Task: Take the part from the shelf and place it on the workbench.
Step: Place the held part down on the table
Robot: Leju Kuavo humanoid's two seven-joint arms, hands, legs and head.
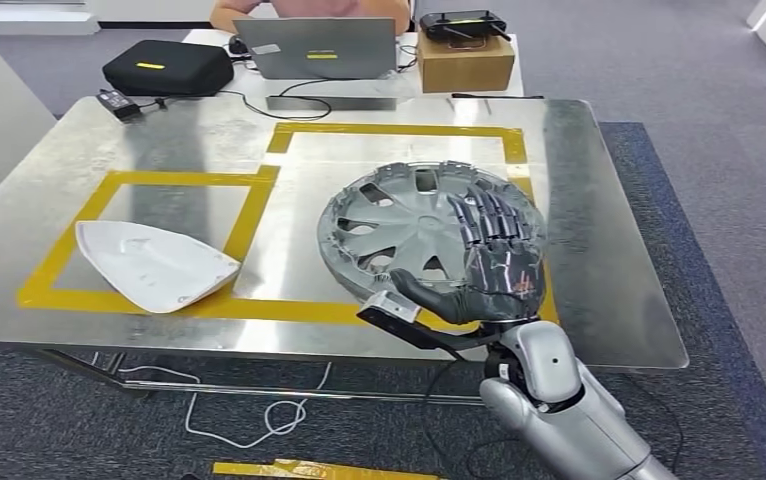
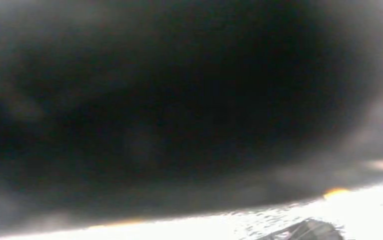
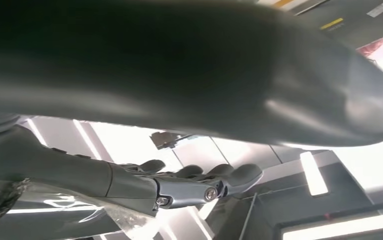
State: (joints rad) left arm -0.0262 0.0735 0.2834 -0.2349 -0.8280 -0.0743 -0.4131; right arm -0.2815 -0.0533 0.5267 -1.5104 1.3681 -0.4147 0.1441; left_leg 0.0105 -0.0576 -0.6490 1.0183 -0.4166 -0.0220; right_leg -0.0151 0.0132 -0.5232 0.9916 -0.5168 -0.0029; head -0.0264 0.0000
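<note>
From the head view, the right robot hand is held up with its fingers spread over the top of the hubcap. Its thumb is clear of the near rim, so it is not clamped on the hubcap. The hubcap is round and grey. It is at the worktop, inside the yellow tape lines. I cannot tell if it lies flat yet or is a little tipped up at the near side. A white curved part lies well apart, over to the left. At the far end are a laptop, a black bag and a cardboard box, and a person sits behind them.

To do this step well, I think the hand should move away clear of the hubcap. It should go slowly and keep the thumb clear so the hubcap does not jump or skid.

The left wrist view is almost all dark and blurry. There is a bright strip along one edge. I cannot tell what the left robot hand is doing.

In the right wrist view, a big dark blurry shape covers most of the picture. It could be the hand's own thumb, very close. The fingers reach out straight under it. They touch nothing.
</note>
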